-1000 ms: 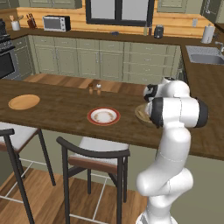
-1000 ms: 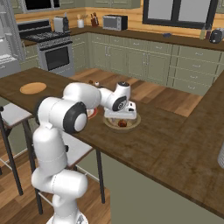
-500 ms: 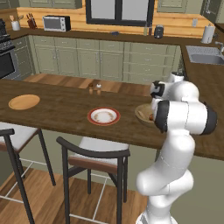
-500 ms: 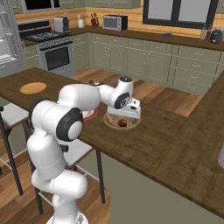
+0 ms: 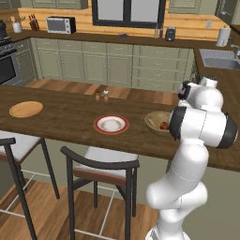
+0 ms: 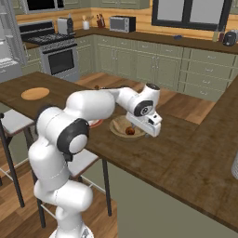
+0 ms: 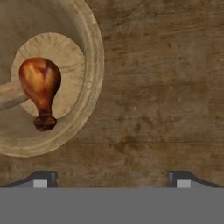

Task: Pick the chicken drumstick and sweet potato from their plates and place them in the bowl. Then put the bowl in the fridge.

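The wooden bowl [image 7: 94, 57] sits on the dark counter, and the chicken drumstick [image 7: 40, 83] lies inside it with its bone end toward the rim. A tan lump that may be the sweet potato [image 7: 6, 95] pokes out from under the drumstick. My gripper [image 7: 113, 179] hovers open over bare counter just beside the bowl, nothing between its fingers. From the right base view, the gripper [image 6: 151, 131] hangs at the bowl's [image 6: 116, 125] right edge, close to the drumstick [image 6: 130, 131]. The white red-rimmed plate [image 5: 111, 124] and the wooden plate [image 5: 26, 109] both look bare. The bowl [image 5: 151, 119] stands just right of the red-rimmed plate.
Two small shakers [image 5: 101, 95] stand at the counter's far edge. Two chairs [image 5: 101, 164] are tucked under the near edge. The pale fridge [image 6: 8, 42] is at the far left beside the stove [image 6: 58, 58]. A sink [image 5: 220, 63] lies at the far right.
The jaws have spread wide and the drumstick now lies free in the bowl. The arm's elbow has sunk a little and the hand has shifted slightly toward the bowl's edge.
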